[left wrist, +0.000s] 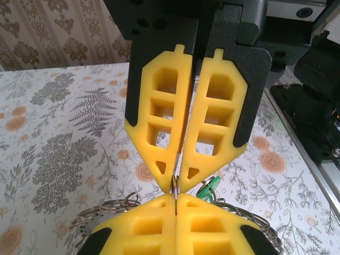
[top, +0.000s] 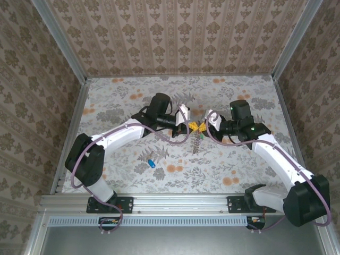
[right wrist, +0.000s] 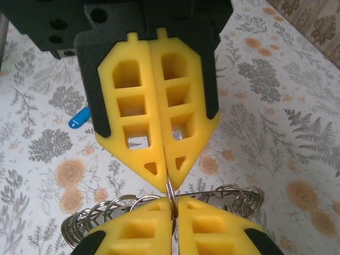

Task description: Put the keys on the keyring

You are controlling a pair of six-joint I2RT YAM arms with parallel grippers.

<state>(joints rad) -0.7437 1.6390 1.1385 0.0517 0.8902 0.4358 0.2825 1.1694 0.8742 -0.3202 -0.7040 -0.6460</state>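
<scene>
One blue key (top: 151, 162) lies apart from one keyring (right wrist: 170, 192), one green key (left wrist: 207, 187).

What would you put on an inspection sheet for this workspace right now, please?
surface: flowered cloth, lying flat.
job's things: keyring pinched in the left gripper, silvery loops beneath; blue key lying apart on the cloth; green key beside the loops.
clutter: nothing seen.
grippers: left gripper and right gripper tip to tip, left jaws shut on the keyring, right jaws opening.
cables: purple cables along both arms.
surroundings: patterned walls; metal rail at the near edge.
</scene>
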